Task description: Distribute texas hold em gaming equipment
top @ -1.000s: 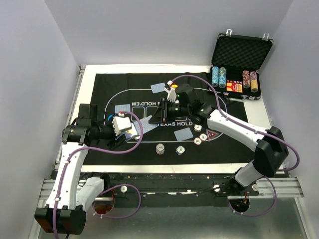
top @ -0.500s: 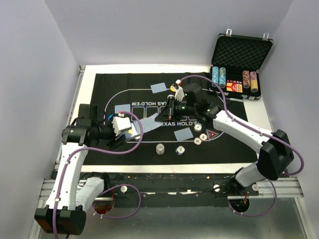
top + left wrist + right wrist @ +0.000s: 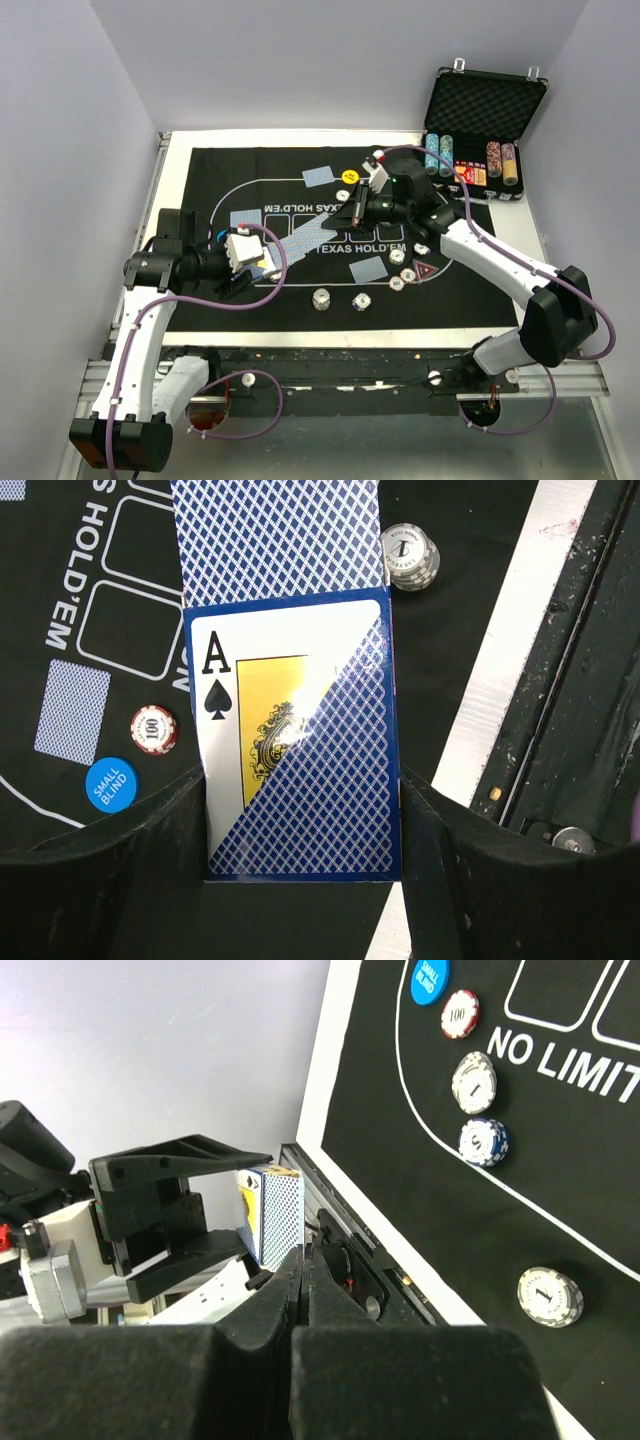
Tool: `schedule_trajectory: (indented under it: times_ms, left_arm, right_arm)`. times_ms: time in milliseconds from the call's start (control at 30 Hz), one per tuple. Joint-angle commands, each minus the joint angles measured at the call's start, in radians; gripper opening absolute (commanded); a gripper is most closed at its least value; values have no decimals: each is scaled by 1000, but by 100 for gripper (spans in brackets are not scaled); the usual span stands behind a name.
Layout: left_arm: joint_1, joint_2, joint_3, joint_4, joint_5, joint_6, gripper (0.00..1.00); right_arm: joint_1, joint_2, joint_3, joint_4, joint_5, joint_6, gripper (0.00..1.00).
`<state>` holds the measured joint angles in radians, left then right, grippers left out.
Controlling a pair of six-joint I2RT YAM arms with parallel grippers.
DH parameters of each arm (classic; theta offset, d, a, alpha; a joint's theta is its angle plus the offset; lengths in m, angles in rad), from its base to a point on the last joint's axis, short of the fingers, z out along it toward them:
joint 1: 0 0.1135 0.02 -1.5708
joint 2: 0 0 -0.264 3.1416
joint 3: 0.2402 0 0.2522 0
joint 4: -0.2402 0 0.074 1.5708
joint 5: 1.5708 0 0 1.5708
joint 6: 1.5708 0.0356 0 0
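Note:
My left gripper [image 3: 258,265] is shut on the deck box [image 3: 295,750], which shows an ace of spades and a blue pattern. Blue-backed playing cards stick out of the box's far end. In the top view these overlapping cards span from the box to my right gripper [image 3: 350,215], which is shut on their far end. In the right wrist view the jaws [image 3: 303,1255] are pressed together on the cards' thin edge, with the deck box [image 3: 270,1215] beyond. Three cards [image 3: 318,177] [image 3: 245,217] [image 3: 367,269] lie face down on the mat.
The black felt mat [image 3: 450,290] carries chip stacks [image 3: 320,298] [image 3: 362,299] [image 3: 398,281], a yellow button disc [image 3: 350,177] and a blue small blind disc [image 3: 111,783]. An open black case [image 3: 485,110] with chip stacks stands at the back right. A metal rail [image 3: 350,375] runs along the near edge.
My right gripper has closed on the cards and moved right and back, drawing the cards out of the deck box. The left arm has not moved.

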<state>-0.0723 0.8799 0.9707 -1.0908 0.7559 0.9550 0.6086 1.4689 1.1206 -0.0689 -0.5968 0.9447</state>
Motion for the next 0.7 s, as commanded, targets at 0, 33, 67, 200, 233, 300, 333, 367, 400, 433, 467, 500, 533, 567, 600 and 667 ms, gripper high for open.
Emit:
schedule_trajectory:
  times_ms: [0, 33, 67, 200, 233, 300, 333, 367, 400, 433, 467, 500, 533, 567, 600, 667]
  left_arm:
    - [-1, -12, 0, 31, 36, 16, 47]
    - [-1, -12, 0, 29, 36, 16, 47]
    - [-1, -10, 0, 29, 34, 18, 47]
    - [-1, -13, 0, 28, 34, 19, 47]
    - [-1, -15, 0, 26, 34, 19, 47]
    - [-1, -18, -1, 23, 34, 19, 47]
    - [-1, -19, -3, 23, 34, 19, 47]
    - [-1, -22, -4, 22, 34, 21, 47]
    - [-1, -24, -6, 22, 34, 21, 47]
    - [-1, -25, -6, 22, 37, 22, 47]
    - [-1, -27, -7, 20, 37, 21, 47]
    - [-1, -27, -6, 20, 39, 19, 47]
    - [-1, -27, -6, 19, 40, 18, 47]
    - [-1, -27, -4, 19, 43, 16, 47]
    - [-1, -28, -6, 19, 46, 13, 47]
    - [-1, -29, -1, 19, 49, 8, 47]
  right_arm:
    - [-38, -25, 16, 31, -51, 19, 2]
    - [-43, -19, 19, 34, -54, 20, 2]
    - [-50, -12, 27, 35, -55, 20, 1]
    - [-70, 36, 64, 58, -64, 25, 1]
    - [-73, 56, 76, 58, -66, 28, 1]
    - [-78, 96, 102, 101, -69, 34, 1]
    - [-79, 117, 113, 115, -72, 35, 1]
    - [-82, 145, 129, 129, -77, 37, 1]
    - [-81, 177, 146, 135, -78, 34, 1]
    - [-81, 207, 168, 150, -83, 37, 1]
    - [-79, 246, 192, 162, -84, 36, 1]
    - [-81, 280, 211, 176, -87, 39, 1]
    - [-81, 331, 234, 197, -96, 43, 1]
    - [-81, 376, 257, 222, -107, 52, 1]
    - [-79, 431, 284, 244, -118, 68, 1]
    - [-67, 531, 335, 308, -135, 104, 1]
